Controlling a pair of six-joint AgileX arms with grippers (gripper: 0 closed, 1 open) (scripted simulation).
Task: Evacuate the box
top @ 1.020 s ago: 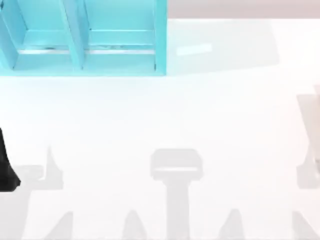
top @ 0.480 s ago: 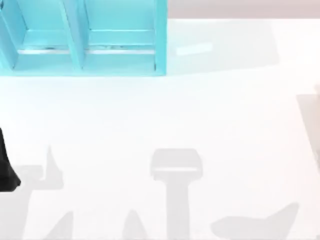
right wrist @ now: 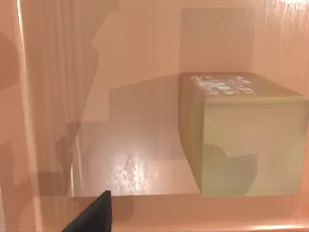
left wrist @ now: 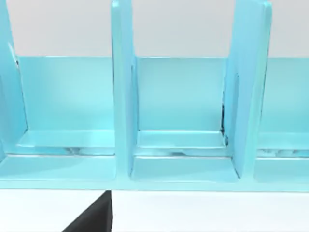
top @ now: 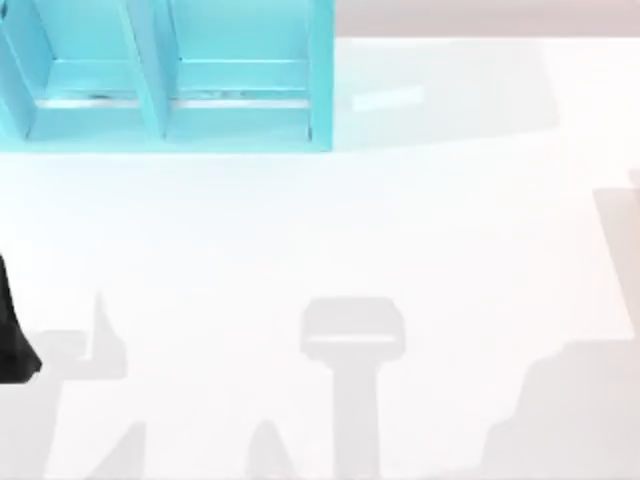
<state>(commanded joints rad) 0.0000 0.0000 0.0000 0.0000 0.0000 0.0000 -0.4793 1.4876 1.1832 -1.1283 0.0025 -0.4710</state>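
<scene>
The right wrist view looks into the box point(right wrist: 58, 96), whose walls and floor are orange-pink and glossy. A pale olive-green block point(right wrist: 241, 140) with a printed top stands on the box floor by the near wall. A black part of my right gripper point(right wrist: 92, 216) shows at the edge of this view, over the box's near rim and apart from the block. My left gripper point(top: 14, 335) is a black shape at the table's left edge, parked, and its tip point(left wrist: 91, 218) shows in front of a cyan rack.
A cyan rack point(top: 170, 75) with upright dividers stands at the back left of the white table point(top: 350, 220). Its compartments point(left wrist: 183, 121) hold nothing. Grey shadows lie along the table's front and lower right.
In the top view a broad shadow has spread over the table's lower right corner, replacing a narrower one at the right edge. The left arm has not moved.
</scene>
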